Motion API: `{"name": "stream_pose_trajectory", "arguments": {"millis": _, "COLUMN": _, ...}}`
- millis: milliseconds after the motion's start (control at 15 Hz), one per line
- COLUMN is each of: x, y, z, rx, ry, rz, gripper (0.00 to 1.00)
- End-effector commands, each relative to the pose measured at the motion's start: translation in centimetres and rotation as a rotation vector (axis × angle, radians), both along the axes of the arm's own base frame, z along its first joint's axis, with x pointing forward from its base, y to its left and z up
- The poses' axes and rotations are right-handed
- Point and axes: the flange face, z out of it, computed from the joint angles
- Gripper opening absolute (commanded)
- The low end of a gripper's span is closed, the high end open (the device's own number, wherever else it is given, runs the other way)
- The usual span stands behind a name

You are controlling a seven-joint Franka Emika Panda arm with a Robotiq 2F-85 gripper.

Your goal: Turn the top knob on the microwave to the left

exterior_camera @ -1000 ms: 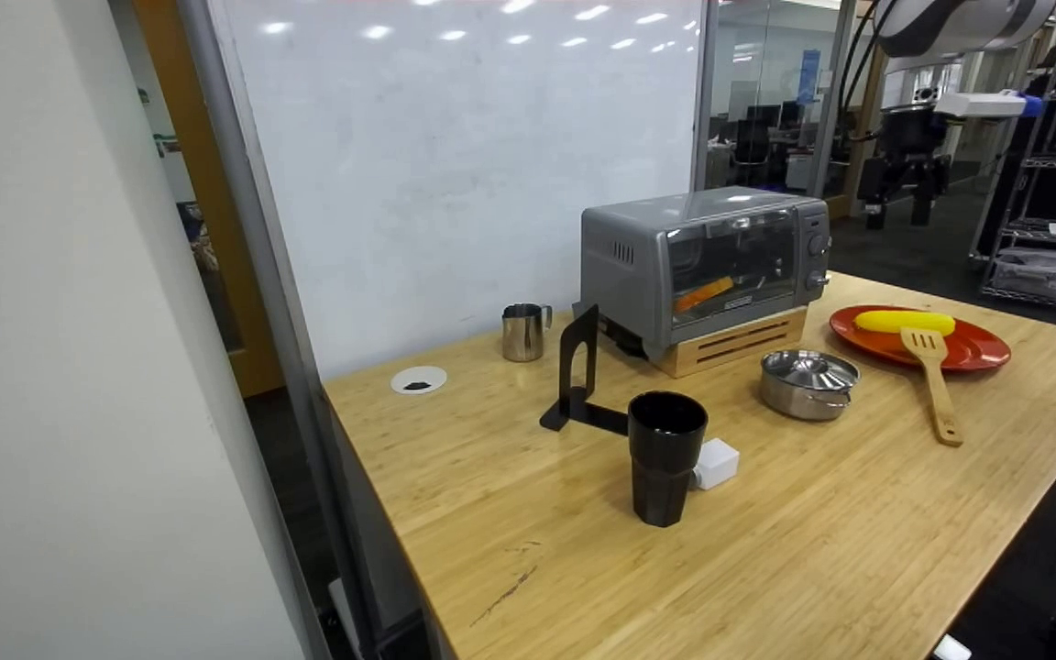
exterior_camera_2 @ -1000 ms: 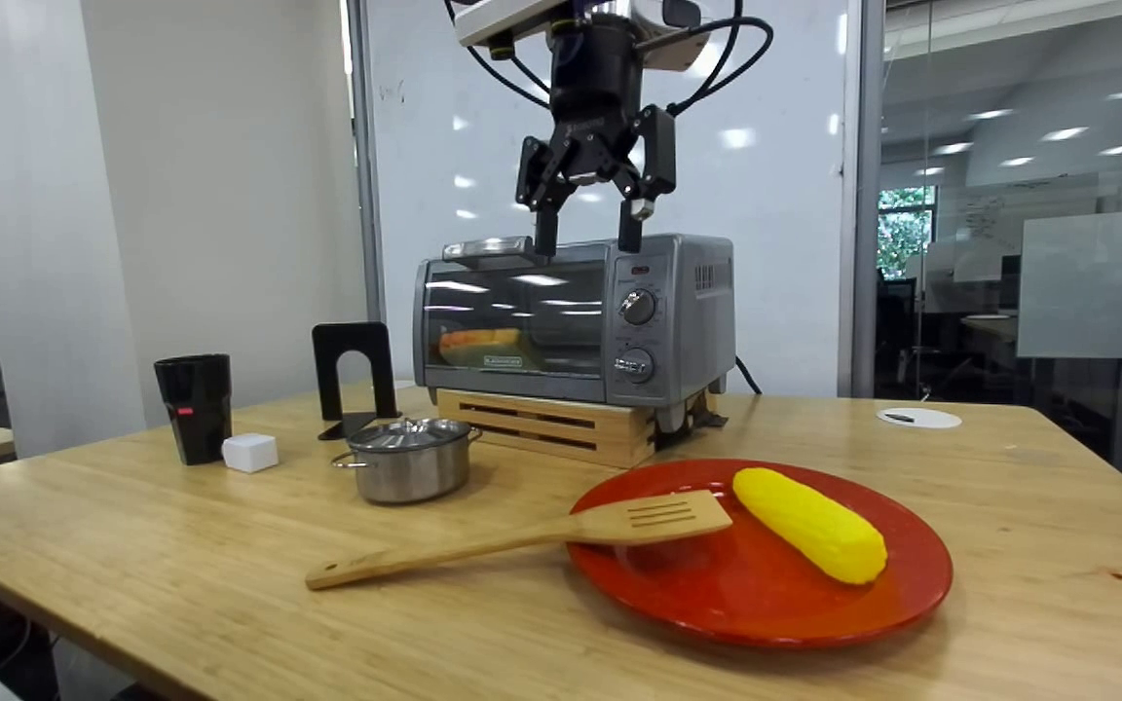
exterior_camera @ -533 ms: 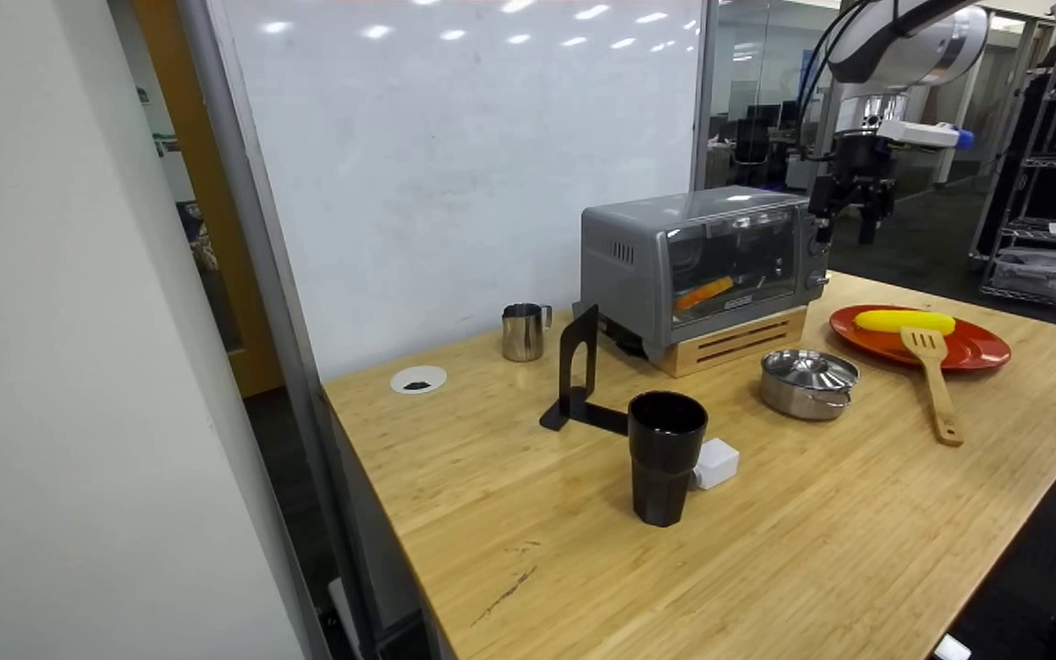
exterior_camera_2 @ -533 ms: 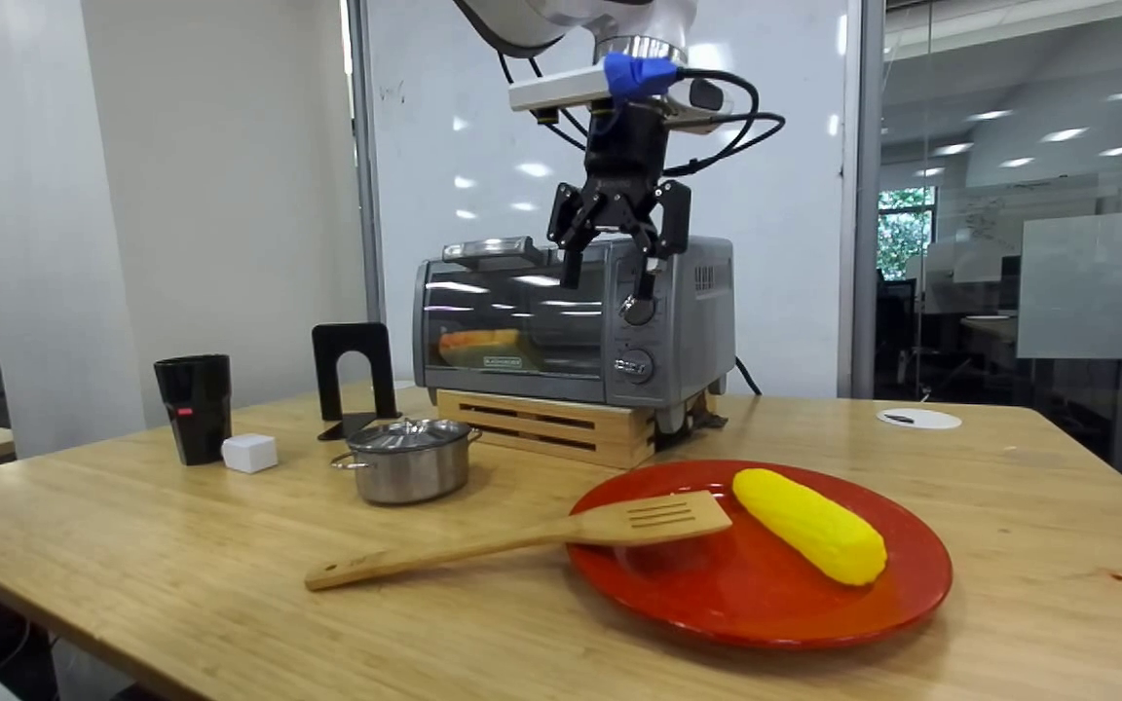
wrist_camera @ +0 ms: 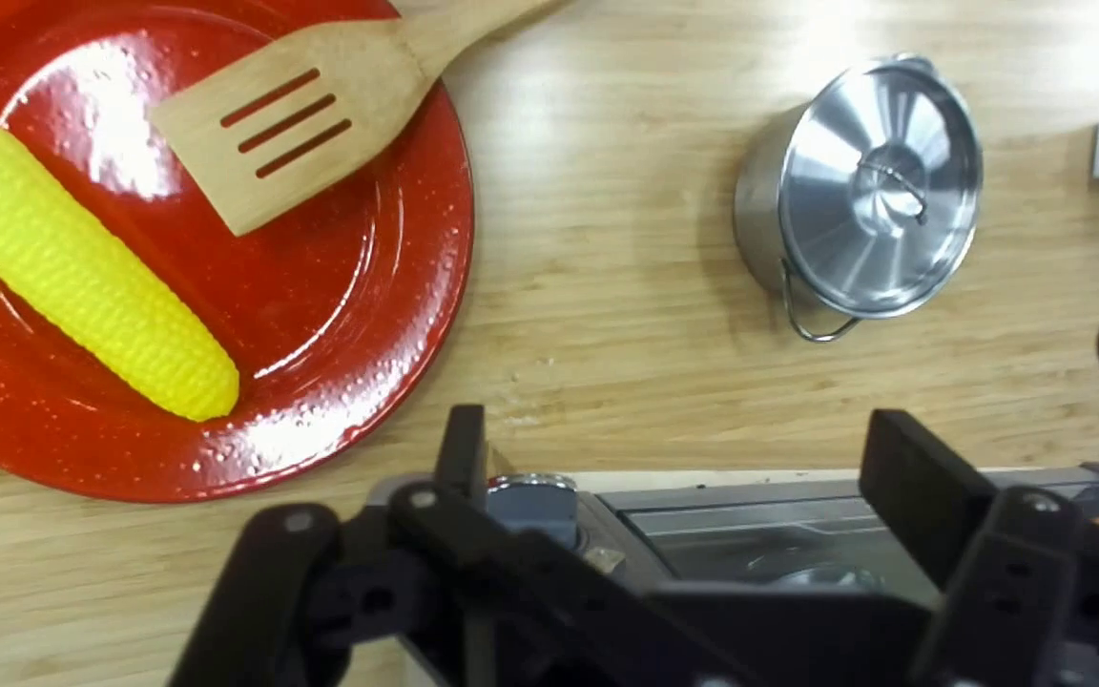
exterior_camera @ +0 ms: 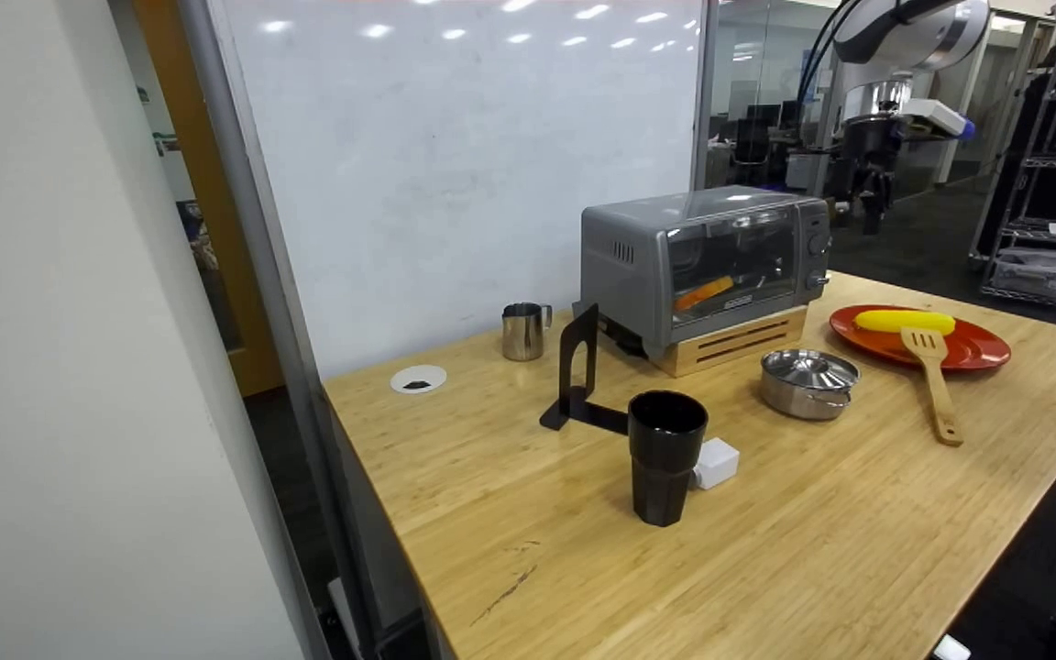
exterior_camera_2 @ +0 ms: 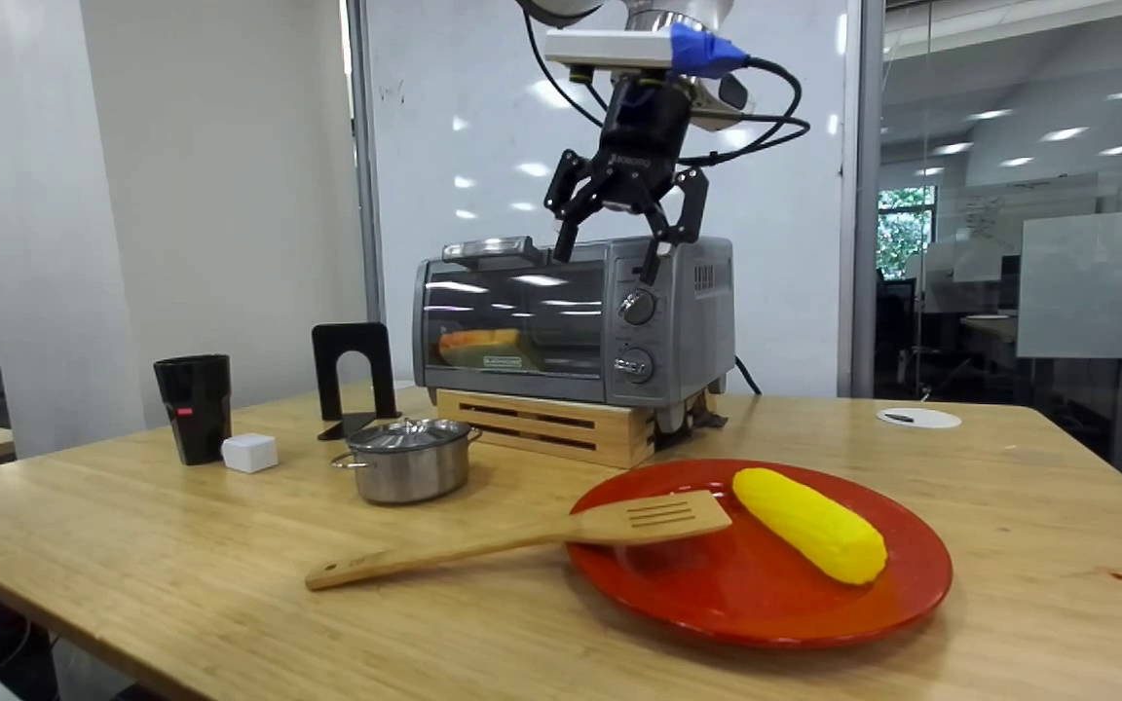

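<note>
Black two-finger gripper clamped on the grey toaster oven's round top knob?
No: an exterior view shows the gripper open, jaws apart, empty.

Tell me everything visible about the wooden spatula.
The wooden spatula, pale and smooth-looking, has a flat blade with three slots and a long handle, holed near its end. The blade lies over the red plate; the spatula crosses its edge, and the handle's end appears to rest on the table. The yellow corn lies beside the blade, apart from it.

Wooden table (exterior_camera_2: 181, 545) with red plate (exterior_camera_2: 756, 608), lidded pot (exterior_camera_2: 415, 474)
</note>
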Motion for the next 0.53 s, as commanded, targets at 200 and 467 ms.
{"name": "stream_pose_trajectory", "arguments": {"millis": 200, "x": -0.1, "y": -3.8, "z": -1.7, "rx": 0.088, "ry": 0.023, "rz": -0.073, "gripper": 1.00}}
{"name": "stream_pose_trajectory", "arguments": {"millis": 467, "x": 1.6, "y": -3.2, "z": -2.6, "rx": 0.084, "ry": 0.005, "rz": -0.141, "gripper": 1.00}}
